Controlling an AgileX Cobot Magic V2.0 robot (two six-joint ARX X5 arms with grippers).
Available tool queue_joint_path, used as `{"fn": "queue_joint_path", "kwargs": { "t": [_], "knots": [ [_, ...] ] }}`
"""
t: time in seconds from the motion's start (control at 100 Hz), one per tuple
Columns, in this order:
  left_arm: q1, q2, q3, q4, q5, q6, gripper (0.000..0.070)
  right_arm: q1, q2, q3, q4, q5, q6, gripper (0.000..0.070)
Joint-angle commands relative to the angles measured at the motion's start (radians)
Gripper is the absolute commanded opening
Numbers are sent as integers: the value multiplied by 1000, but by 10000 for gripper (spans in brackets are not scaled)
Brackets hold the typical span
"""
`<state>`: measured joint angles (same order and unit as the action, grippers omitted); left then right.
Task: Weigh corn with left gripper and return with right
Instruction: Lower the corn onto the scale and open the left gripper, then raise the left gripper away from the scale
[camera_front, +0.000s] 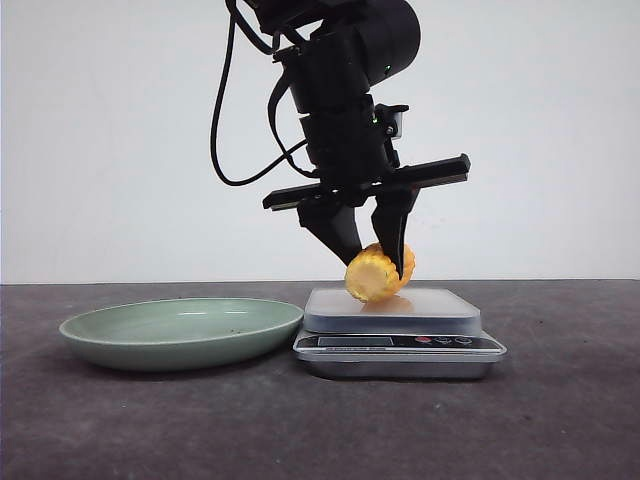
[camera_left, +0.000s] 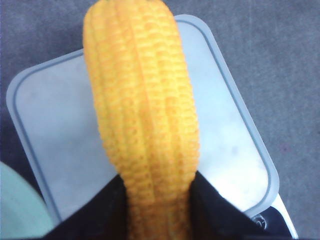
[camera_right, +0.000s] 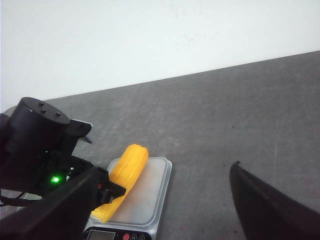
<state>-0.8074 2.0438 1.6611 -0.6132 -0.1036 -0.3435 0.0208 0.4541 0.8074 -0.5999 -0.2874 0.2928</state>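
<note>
The corn (camera_front: 376, 275), a ribbed yellow-orange cob, is held over the scale's white platform (camera_front: 440, 305) by my left gripper (camera_front: 372, 262), which is shut on it. Its lower end looks to be touching the platform. In the left wrist view the corn (camera_left: 142, 115) runs between the two black fingers (camera_left: 100, 210), pressed on both sides. In the right wrist view the corn (camera_right: 125, 172) lies tilted on the scale (camera_right: 145, 200), with the left arm's black body (camera_right: 35, 150) beside it. My right gripper (camera_right: 164, 172) stands open and empty, off to the scale's side. The front view does not show it.
A shallow pale green plate (camera_front: 180, 330) sits on the dark table just left of the scale, whose display and buttons (camera_front: 400, 342) face the front. Part of the plate's rim (camera_left: 15, 210) shows in the left wrist view. A white wall stands behind the table.
</note>
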Motion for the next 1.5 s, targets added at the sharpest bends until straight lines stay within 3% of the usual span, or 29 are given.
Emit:
{"fn": "queue_joint_path", "kwargs": {
  "t": [0.0,0.27,0.4,0.47,0.71,0.85,1.25,1.43,1.49],
  "knots": [
    [-11,26,29,6,-5,-5,191,3,7,19,-1,-1,-5,531],
    [-19,26,29,6,-5,-4,198,3,7,19,-7,-1,-6,531],
    [-19,26,29,3,-5,-3,326,3,7,19,-8,-1,-6,531],
    [-19,26,29,0,-5,-3,357,3,7,19,-7,-1,-6,531],
    [-19,26,29,0,-5,-2,371,3,7,19,-8,0,-6,531],
    [-19,25,29,0,-6,-2,484,3,7,19,-8,0,-6,531],
    [-19,-35,32,0,-21,23,489,3,7,19,-17,6,-15,531],
    [-20,-179,32,0,-58,100,492,3,7,19,-18,7,-20,531],
    [-20,-241,32,0,-62,111,522,3,7,19,-18,8,-20,531]
  ]
}}
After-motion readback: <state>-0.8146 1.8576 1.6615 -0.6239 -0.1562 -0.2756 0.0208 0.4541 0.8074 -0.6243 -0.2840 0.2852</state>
